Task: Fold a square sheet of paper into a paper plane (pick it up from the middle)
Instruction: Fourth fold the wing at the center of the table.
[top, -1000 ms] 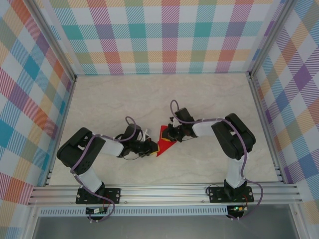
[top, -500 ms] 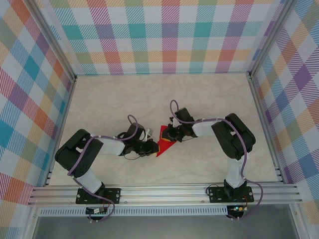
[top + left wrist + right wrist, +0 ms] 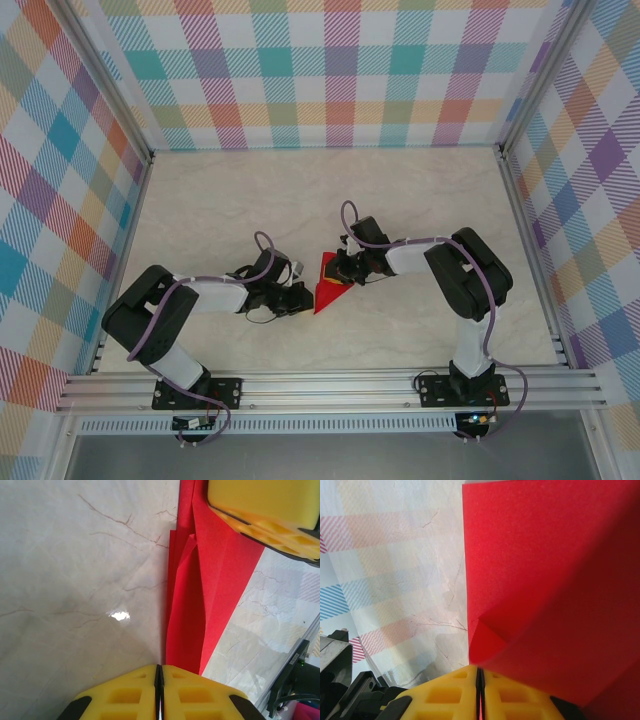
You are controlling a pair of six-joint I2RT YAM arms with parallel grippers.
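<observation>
The square sheet of paper (image 3: 325, 292) is bright red and partly folded into an angular, pointed shape lying mid-table. In the left wrist view the paper (image 3: 200, 605) runs as a creased strip from the top edge down to my left gripper (image 3: 159, 669), whose yellow jaws are shut with their tips against the paper's near end and no red showing between them. My right gripper (image 3: 480, 670) is shut on a raised fold of the paper (image 3: 545, 555), which lifts over its right finger. From above, the left gripper (image 3: 306, 297) and right gripper (image 3: 340, 275) flank the paper. The right gripper's yellow fingers (image 3: 265, 505) rest on its far end.
The pale marble tabletop (image 3: 300, 200) stretches open behind the paper. Checked walls stand on three sides, and an aluminium rail (image 3: 330, 385) with both arm bases runs along the near edge.
The left arm's elbow has swung a little to the left while its gripper stayed at the paper's edge. The right arm and the paper have hardly moved.
</observation>
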